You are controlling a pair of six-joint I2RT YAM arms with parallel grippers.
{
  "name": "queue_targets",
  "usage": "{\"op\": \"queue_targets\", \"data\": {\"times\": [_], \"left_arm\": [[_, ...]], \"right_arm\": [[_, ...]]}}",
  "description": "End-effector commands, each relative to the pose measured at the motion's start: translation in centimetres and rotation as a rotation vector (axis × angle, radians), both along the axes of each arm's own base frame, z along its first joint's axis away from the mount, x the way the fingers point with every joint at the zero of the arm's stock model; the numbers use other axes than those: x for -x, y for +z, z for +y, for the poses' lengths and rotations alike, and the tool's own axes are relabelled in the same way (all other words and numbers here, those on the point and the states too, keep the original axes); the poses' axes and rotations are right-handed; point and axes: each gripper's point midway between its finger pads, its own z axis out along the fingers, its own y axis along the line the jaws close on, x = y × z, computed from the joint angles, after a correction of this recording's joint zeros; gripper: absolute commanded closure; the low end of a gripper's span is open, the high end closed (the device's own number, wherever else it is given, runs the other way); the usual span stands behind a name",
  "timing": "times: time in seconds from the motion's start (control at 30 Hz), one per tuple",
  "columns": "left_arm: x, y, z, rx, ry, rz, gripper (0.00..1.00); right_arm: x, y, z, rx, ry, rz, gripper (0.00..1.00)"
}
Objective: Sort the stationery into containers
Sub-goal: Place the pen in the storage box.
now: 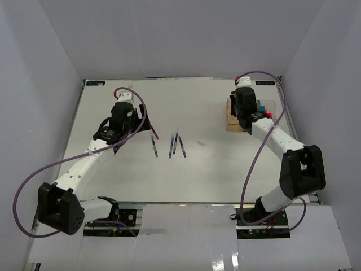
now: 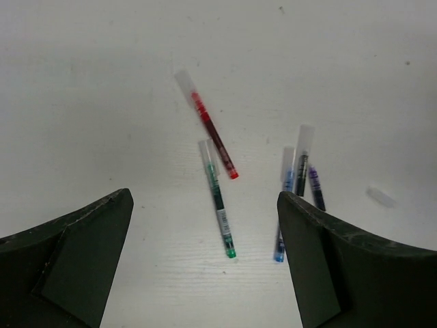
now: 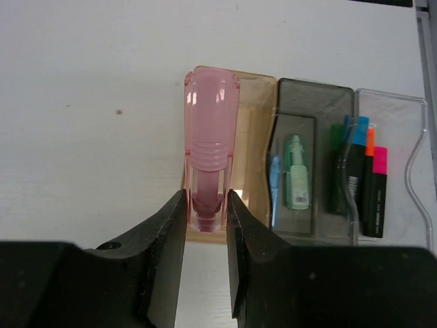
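Several thin pens lie loose on the white table: a red pen (image 2: 212,137), a green pen (image 2: 220,198), a blue pen (image 2: 281,219), a black pen (image 2: 302,160) and a purple pen (image 2: 315,188). My left gripper (image 2: 203,205) hangs open above the table, short of them, with nothing between its fingers. My right gripper (image 3: 207,205) is shut on a pink marker (image 3: 212,130), held over the left edge of the amber container (image 3: 258,130). The grey container (image 3: 311,92) holds a mint marker (image 3: 297,181) and a blue marker (image 3: 274,188). Several bright-capped highlighters (image 3: 372,184) lie in the clear container (image 3: 406,137).
In the top view the pens (image 1: 172,145) lie mid-table, to the right of the left gripper (image 1: 131,131). The containers (image 1: 231,123) sit at the far right under the right gripper (image 1: 246,121). White walls enclose the table on three sides.
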Motion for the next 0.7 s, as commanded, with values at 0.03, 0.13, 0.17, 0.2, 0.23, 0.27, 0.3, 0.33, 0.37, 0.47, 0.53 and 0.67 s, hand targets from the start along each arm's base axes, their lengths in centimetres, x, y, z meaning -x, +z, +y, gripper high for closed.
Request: {"op": "queue_targets", "data": {"times": [0.03,0.13,0.17,0.2,0.23,0.27,0.3,0.33,0.37,0.47,0.53,0.67], "left_arm": [[-0.7,-0.8,1.3,-0.049,0.023,0.013,0.02],[-0.5,-1.0,1.8,-0.063,0.037,0.007,0.02],[-0.4,-0.9,1.9,-0.068,0.043,0.004,0.02],[-0.4,-0.9,2.1,-0.072,0.049,0.003,0.02],[-0.4,-1.0,2.2,-0.077,0.053,0.003,0.02],[-0.4,-0.9,2.2,-0.077,0.053,0.002,0.02],[-0.4,-1.0,2.2,-0.078,0.051,0.004,0.02],[-0.4,-1.1,2.2,-0.078,0.048,0.006,0.02],[-0.4,-1.2,2.1,-0.079,0.046,0.009,0.02],[-0.3,-1.2,2.0,-0.075,0.038,0.012,0.02],[-0.3,-1.2,2.0,-0.074,0.037,0.011,0.02],[-0.3,-1.2,1.8,-0.071,0.03,0.014,0.02]], "right_arm": [[-2.5,-0.6,-4.3,-0.012,-0.153,0.082,0.78],[-3.7,-2.5,-6.4,-0.005,-0.194,0.145,0.76],[-3.9,-3.7,-6.7,0.001,-0.2,0.174,0.76],[-4.1,-4.4,-7.5,-0.008,-0.209,0.194,0.75],[-4.2,-4.8,-7.7,-0.011,-0.217,0.206,0.75],[-4.4,-5.1,-8.0,-0.012,-0.222,0.212,0.74],[-4.6,-6.0,-8.4,-0.011,-0.225,0.232,0.74],[-4.7,-6.4,-8.6,-0.007,-0.226,0.24,0.73],[-5.0,-7.2,-9.0,0.006,-0.231,0.257,0.72],[-5.1,-8.3,-9.5,0.016,-0.242,0.29,0.66],[-5.2,-8.4,-9.7,0.015,-0.244,0.293,0.55],[-4.9,-6.9,-9.9,0.019,-0.248,0.269,0.44]]}}
